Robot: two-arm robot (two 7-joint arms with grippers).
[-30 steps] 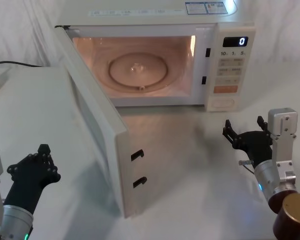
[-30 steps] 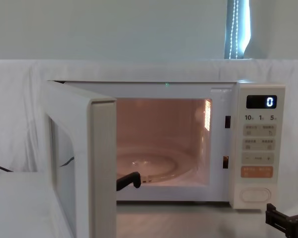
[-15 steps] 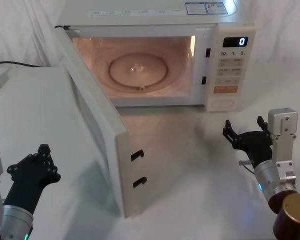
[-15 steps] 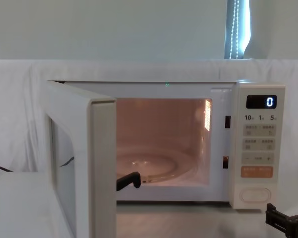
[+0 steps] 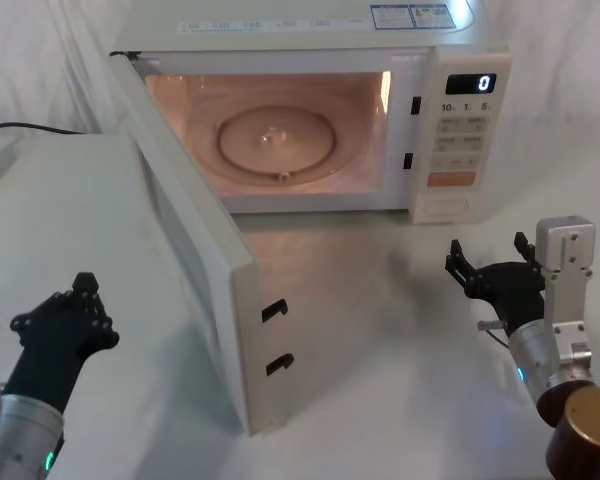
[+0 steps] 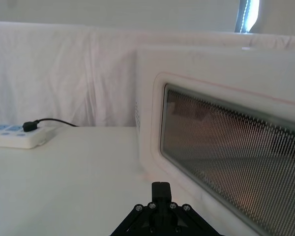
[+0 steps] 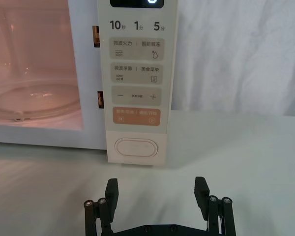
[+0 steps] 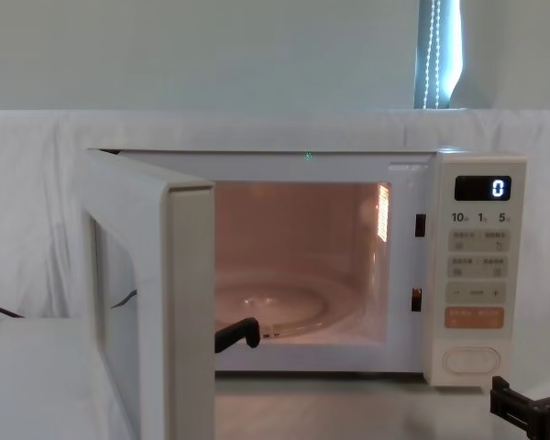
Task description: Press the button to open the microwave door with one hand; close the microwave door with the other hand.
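Microwave door stands swung wide on its left hinge, lit cavity exposed, so the opening half looks done. The button sits at the foot of the panel on the microwave; my right pincer hangs well short of it over the desk, prongs apart, clear of the door's arc. My left pincer hovers outside the door's window face, placed to push it shut; whether its prongs are apart I cannot tell.
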